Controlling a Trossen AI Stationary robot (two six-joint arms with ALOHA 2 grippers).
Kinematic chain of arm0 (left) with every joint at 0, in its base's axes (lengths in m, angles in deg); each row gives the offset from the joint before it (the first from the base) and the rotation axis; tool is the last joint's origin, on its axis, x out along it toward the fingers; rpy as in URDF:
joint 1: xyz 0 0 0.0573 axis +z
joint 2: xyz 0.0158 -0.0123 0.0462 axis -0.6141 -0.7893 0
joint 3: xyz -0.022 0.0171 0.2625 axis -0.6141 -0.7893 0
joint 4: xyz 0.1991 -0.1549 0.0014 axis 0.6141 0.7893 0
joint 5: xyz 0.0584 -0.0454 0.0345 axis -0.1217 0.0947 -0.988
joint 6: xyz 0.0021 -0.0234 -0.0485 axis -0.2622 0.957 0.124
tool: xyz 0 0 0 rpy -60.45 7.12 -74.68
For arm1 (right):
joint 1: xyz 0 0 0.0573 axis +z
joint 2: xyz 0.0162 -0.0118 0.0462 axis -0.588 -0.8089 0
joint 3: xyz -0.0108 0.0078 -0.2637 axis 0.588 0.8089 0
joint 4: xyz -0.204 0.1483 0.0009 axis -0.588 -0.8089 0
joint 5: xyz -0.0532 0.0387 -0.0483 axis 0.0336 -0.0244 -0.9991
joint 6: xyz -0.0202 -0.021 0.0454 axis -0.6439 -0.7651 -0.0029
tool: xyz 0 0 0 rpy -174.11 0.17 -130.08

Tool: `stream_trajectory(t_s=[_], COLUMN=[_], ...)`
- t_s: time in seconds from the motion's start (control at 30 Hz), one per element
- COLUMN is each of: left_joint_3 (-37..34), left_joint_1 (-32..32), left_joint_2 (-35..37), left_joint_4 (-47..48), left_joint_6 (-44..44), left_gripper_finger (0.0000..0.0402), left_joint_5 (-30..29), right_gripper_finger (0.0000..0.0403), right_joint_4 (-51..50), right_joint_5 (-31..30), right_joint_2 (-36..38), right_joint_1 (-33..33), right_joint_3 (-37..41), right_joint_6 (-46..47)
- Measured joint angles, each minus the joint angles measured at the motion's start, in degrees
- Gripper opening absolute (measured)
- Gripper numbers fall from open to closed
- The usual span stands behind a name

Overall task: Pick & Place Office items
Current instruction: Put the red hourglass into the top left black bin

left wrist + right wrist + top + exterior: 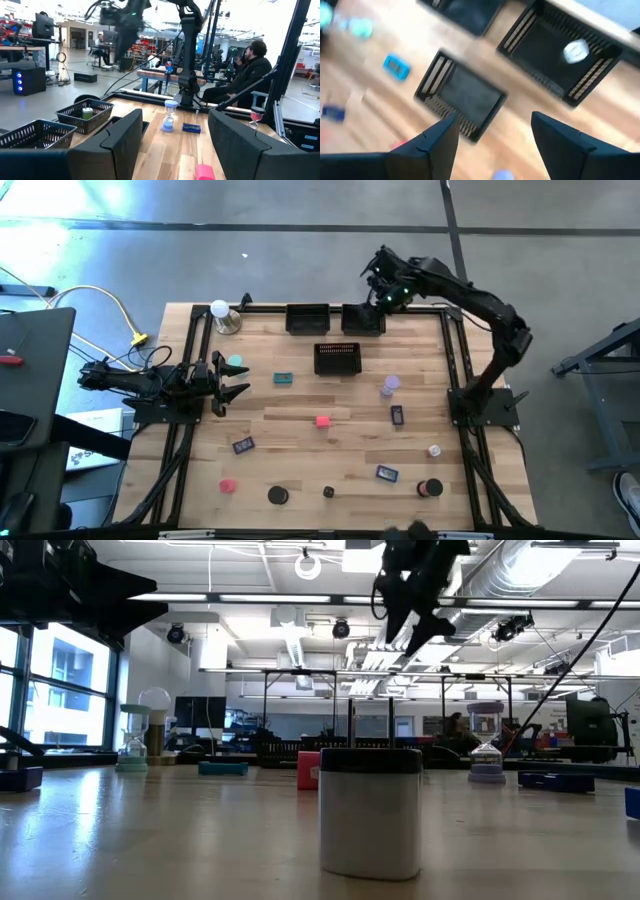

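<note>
The office items lie scattered over the wooden table (300,442) in the high view. A pink-red cube (322,421) sits near the frame's centre, a teal block (283,379) up and to the left of it, and a dark blue block (397,415) to its right. A lavender hourglass-like piece (389,386) stands just above that block. Lower down are another dark blue block (242,445) at left, a red piece (228,486), a black disc (277,495), a small black piece (328,492), a blue block (387,474) and a red-and-black roll (431,488) toward the lower right. A teal piece (235,363) lies just beside the left gripper (232,378).

Three black mesh trays sit near the top edge — one (307,318) left, one (362,320) right, and a third (337,358) below and between them. In the right wrist view a pale round item (576,51) rests inside a tray (560,50).

The right gripper (383,280) hangs in the air above the upper-right tray; its fingers (437,142) stand apart with nothing between them. The left gripper is raised at the table's left edge, fingers (120,137) also parted and empty.

A white ball on a metal base (222,314) stands at the table's upper-left corner. In the left wrist view a person in dark clothing (250,70) sits beyond the table.
</note>
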Motion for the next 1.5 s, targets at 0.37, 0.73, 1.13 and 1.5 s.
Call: stream_trajectory(t_s=[0.37,0.73,1.13,1.5], left_joint_3=[0.0,0.0,0.0,0.0], left_joint_1=[0.0,0.0,0.0,-0.3], left_joint_2=[0.0,0.0,0.0,0.0], left_joint_4=[0.0,0.0,-0.1,-0.1], left_joint_6=[0.1,1.9,3.0,4.2], left_gripper_finger=[0.0221,0.0221,0.0221,0.0221], left_joint_5=[0.0,0.0,0.0,0.3], right_gripper_finger=[0.0236,0.0236,0.0236,0.0236], right_joint_4=[-17.8,-23.4,-23.3,-23.3], right_joint_5=[-0.6,-6.6,-13.0,-19.9], right_joint_2=[4.8,5.7,9.1,10.9], right_joint_1=[14.9,32.9,54.0,72.5], right_joint_3=[0.0,0.0,0.0,0.0], right_joint_6=[4.1,14.9,32.0,53.9])
